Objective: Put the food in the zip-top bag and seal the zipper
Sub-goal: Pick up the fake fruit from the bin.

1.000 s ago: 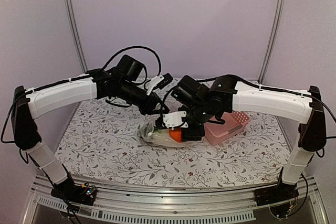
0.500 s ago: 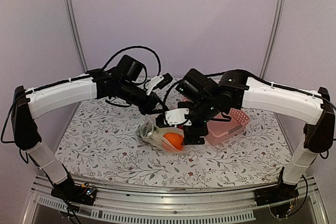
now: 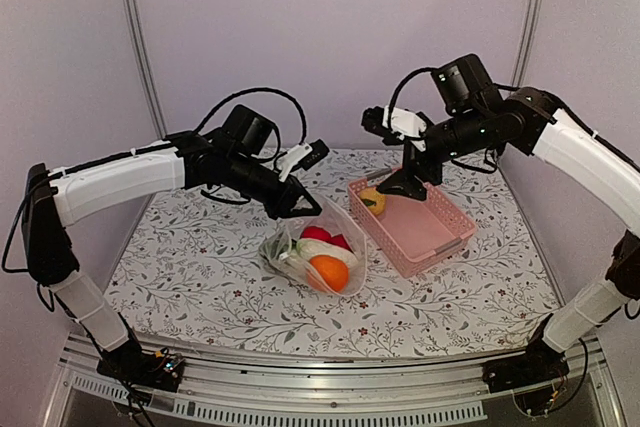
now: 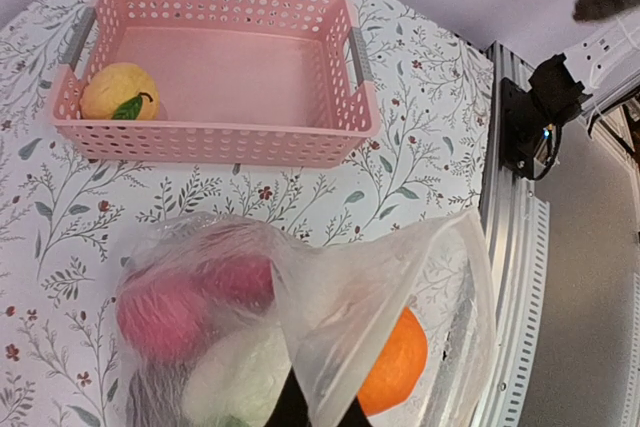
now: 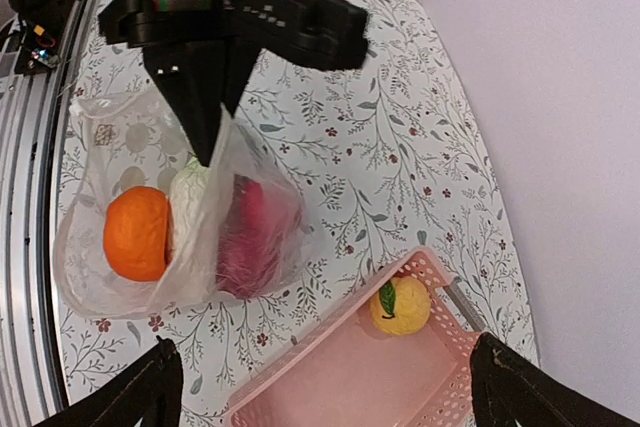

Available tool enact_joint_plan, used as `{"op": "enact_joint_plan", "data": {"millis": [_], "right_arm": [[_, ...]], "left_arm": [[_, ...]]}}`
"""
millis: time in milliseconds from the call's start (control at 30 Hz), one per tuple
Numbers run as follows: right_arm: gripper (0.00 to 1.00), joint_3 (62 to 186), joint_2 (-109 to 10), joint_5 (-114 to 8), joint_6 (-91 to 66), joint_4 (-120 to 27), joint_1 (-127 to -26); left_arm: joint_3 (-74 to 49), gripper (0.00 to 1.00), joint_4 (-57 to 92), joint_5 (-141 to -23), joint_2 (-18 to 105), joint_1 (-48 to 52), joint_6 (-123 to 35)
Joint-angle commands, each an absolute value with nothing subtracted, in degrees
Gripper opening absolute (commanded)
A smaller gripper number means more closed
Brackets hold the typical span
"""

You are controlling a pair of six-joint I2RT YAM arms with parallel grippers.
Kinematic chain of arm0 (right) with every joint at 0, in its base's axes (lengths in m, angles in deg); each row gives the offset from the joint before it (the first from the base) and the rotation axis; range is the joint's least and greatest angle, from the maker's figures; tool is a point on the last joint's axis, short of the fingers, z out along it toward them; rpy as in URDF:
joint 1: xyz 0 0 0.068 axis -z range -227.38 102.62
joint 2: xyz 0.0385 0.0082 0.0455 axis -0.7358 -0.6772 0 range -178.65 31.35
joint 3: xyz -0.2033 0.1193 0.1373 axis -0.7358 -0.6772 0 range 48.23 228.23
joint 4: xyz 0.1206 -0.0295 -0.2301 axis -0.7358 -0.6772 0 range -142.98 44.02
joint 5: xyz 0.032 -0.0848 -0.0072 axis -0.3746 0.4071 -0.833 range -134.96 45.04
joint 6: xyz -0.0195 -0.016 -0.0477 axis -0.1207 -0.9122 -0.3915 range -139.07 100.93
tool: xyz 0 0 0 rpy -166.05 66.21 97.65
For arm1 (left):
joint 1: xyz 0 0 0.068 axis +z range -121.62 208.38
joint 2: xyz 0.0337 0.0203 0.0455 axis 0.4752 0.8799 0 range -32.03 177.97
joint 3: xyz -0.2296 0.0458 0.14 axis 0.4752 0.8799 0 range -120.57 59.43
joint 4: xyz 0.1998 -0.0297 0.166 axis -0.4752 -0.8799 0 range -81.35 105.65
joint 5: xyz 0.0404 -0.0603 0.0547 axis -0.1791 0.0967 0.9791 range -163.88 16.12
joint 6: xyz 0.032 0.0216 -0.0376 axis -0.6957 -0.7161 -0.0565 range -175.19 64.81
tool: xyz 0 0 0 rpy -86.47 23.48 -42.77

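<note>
Floral table (image 3: 190, 292) – left end effector (image 3: 303, 209) pinches bag (image 3: 336, 219), right end effector (image 3: 398, 185) spread above basket (image 3: 441, 248)

One basket (image 4: 215, 142), with one yellow fruit (image 4: 118, 93) inside it. Beside the basket, one bag (image 4: 350, 287) holding one orange (image 4: 395, 362), two red pieces (image 4: 160, 314) and one white piece (image 4: 235, 377); the darker bits in the bag cannot be counted.

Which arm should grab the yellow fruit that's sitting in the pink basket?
Right. The right hand hangs open above the pink basket, with the yellow fruit just ahead. The left hand is shut on the zip-top bag, holding its mouth up.
</note>
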State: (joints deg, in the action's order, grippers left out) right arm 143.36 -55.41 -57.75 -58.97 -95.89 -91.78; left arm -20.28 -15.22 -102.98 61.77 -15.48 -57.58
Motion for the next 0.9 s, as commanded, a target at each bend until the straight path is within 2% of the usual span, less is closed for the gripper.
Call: {"op": "enact_joint_plan", "data": {"millis": [0,133,333,633,867], "right_arm": [[0.99,140.2,-53.2,-68.7,-55.3,-89.0,-79.7],[0.99,138.3,-56.0,-73.3,-52.2,-85.9,-70.1],[0.99,135.6,-62.2,-76.1,-47.8,-81.9,-61.1],[0.99,133.4,-67.9,-75.4,-46.0,-79.9,-59.9],[0.99,142.9,-80.2,-80.9,-47.0,-89.2,-60.1]], "left_arm": [[-19.9,0.00,-15.0,-103.1,62.6,-15.4,-58.1],[-19.9,0.00,-15.0,-102.5,62.7,-15.6,-57.9],[-19.9,0.00,-15.0,-102.5,62.9,-15.7,-57.8],[-19.9,0.00,-15.0,-102.3,63.1,-15.9,-57.7],[-19.9,0.00,-15.0,-102.1,63.7,-16.0,-57.8]]}}
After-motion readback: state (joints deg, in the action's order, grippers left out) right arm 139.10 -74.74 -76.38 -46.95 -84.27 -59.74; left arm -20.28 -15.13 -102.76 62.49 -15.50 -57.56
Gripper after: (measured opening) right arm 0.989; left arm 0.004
